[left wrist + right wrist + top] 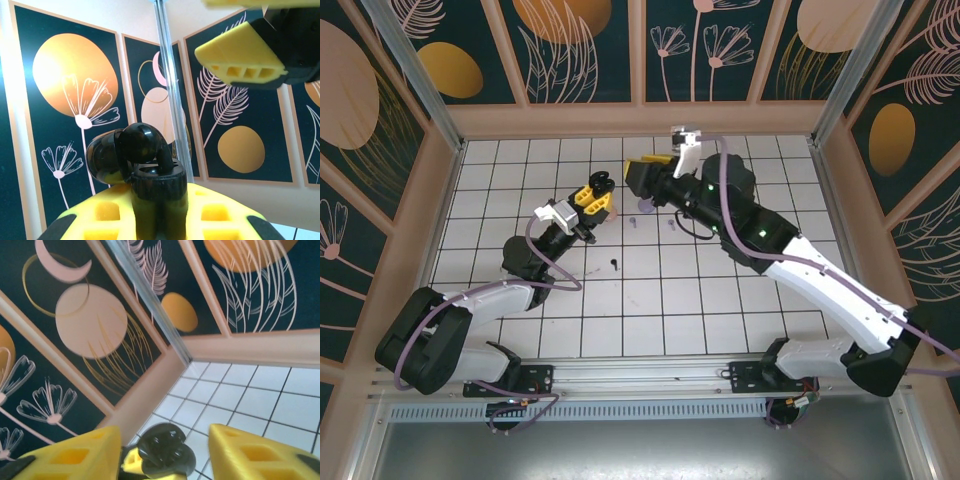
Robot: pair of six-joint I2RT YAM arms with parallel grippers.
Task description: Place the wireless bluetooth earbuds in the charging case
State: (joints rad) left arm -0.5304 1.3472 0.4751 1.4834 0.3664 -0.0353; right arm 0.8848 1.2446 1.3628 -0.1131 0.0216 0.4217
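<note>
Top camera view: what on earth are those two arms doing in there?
The left gripper holds a small black charging case up off the table, with what looks like a black earbud seated in it. The right gripper hovers right beside it, jaws apart. Another black earbud and two lilac ones lie loose on the table.

The left pincer (596,194) has yellow fingers (107,212); the case (159,187) between them is black. Below, the table (720,300) is white with black lines.
</note>
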